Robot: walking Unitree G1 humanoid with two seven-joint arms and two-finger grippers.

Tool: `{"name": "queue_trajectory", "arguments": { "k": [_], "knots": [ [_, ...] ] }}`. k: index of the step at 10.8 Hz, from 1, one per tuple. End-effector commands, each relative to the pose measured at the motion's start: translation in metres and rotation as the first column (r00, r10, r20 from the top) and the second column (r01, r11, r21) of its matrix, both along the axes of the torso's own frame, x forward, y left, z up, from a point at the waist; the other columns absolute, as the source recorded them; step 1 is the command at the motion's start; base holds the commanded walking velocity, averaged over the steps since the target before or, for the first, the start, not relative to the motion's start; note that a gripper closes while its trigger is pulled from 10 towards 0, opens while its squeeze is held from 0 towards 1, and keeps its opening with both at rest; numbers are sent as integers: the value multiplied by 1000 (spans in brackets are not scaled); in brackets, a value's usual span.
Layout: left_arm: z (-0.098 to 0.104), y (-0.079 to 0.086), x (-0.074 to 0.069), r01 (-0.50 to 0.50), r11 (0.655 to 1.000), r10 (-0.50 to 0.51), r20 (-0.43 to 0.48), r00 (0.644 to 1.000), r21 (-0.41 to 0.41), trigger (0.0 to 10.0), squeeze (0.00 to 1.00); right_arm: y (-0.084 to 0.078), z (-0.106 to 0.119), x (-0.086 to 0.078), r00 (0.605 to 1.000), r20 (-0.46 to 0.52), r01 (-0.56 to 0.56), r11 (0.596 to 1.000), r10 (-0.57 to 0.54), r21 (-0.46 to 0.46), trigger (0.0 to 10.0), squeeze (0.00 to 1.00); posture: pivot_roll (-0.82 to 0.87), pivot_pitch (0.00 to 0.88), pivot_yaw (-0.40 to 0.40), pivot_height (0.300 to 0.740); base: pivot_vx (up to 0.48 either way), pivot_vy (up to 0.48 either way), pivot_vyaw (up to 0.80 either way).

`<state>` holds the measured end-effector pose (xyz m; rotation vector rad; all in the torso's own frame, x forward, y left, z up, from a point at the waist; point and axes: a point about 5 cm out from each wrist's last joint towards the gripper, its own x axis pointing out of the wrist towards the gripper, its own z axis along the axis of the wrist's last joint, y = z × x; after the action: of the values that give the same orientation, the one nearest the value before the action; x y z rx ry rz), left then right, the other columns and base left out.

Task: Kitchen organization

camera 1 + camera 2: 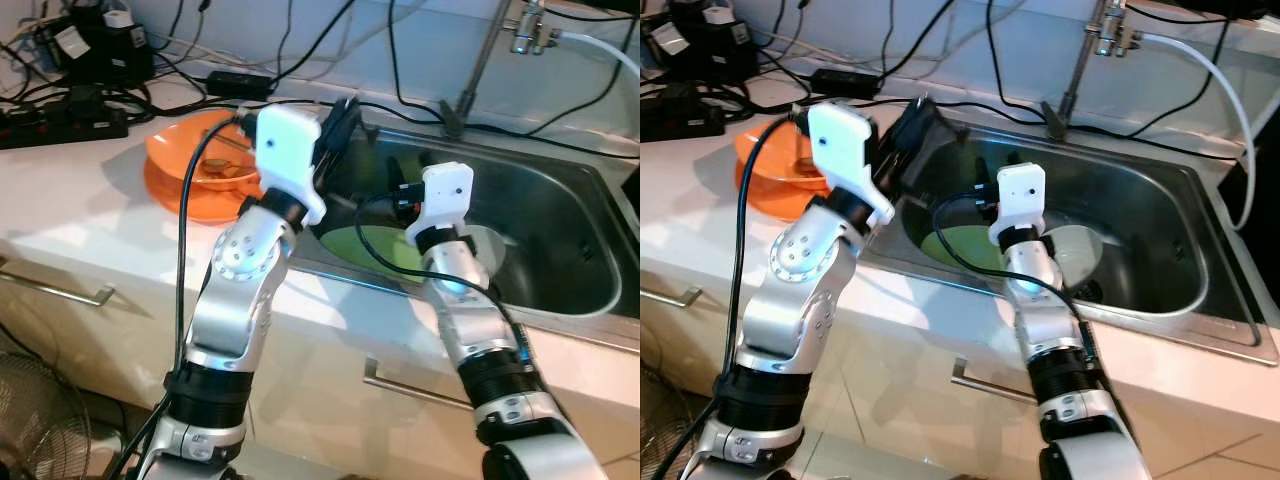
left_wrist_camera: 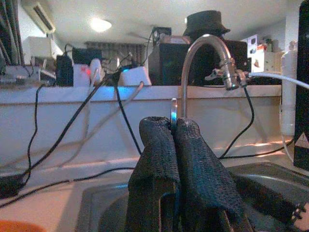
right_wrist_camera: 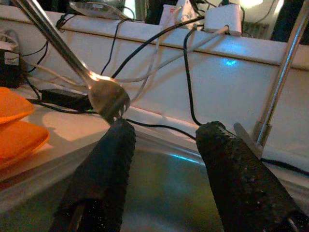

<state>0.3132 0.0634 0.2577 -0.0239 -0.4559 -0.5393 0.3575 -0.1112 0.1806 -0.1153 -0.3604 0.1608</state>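
Left tool (image 2: 174, 145) has its two black fingers (image 2: 154, 154) pressed together on the thin edge of a metal utensil (image 2: 173, 108), which stands out a little above the fingertips in the left wrist view. In the head views this tool (image 1: 915, 125) hangs over the left rim of the steel sink (image 1: 560, 240), just beside the orange bowls (image 1: 190, 175), which sit stacked on the white surface (image 1: 60, 200) with some small items inside. The right tool (image 3: 164, 140) is lower, above the sink, and its fingers (image 3: 104, 164) are apart with nothing between them. In the right wrist view a fork (image 3: 104, 99) hangs with its tines pointing down, close above one finger of the right tool, and I cannot tell if it touches. From the head views it seems this fork is the utensil the left tool holds, but this is not fully clear. A light green plate (image 1: 375, 250) lies on the bottom of the sink, partly hidden by the right arm, and a grey round plate (image 1: 1080, 250) lies next to it. The tap (image 1: 1105, 30) stands behind the sink with a white hose (image 1: 1230, 90) on it. Many black cables (image 1: 300, 60) run along the back of the surface, and a power strip (image 1: 60, 120) lies at the far left. Below the surface a cabinet handle (image 1: 60, 290) shows.
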Motion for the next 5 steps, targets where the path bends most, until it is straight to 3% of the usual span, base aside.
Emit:
{"name": "queue_trajectory", "arguments": {
  "k": [1,2,5],
  "knots": [
    [-2,-3,-1,40,999,-40,-21,999,-11,10000,0,-3,1,-2,1000,22,-13,999,14,-45,10000,1000,252,3,-54,740,0,0,0],
    [-5,-2,-1,66,997,-68,-41,997,-39,10000,0,1,1,-4,998,44,-42,989,49,-140,10000,1000,251,8,-52,740,0,0,0],
    [-7,-3,-2,90,994,-93,-45,995,-65,10000,0,8,1,-9,993,66,-85,979,98,-186,10000,1000,245,19,-48,740,0,0,0]
  ]
}}
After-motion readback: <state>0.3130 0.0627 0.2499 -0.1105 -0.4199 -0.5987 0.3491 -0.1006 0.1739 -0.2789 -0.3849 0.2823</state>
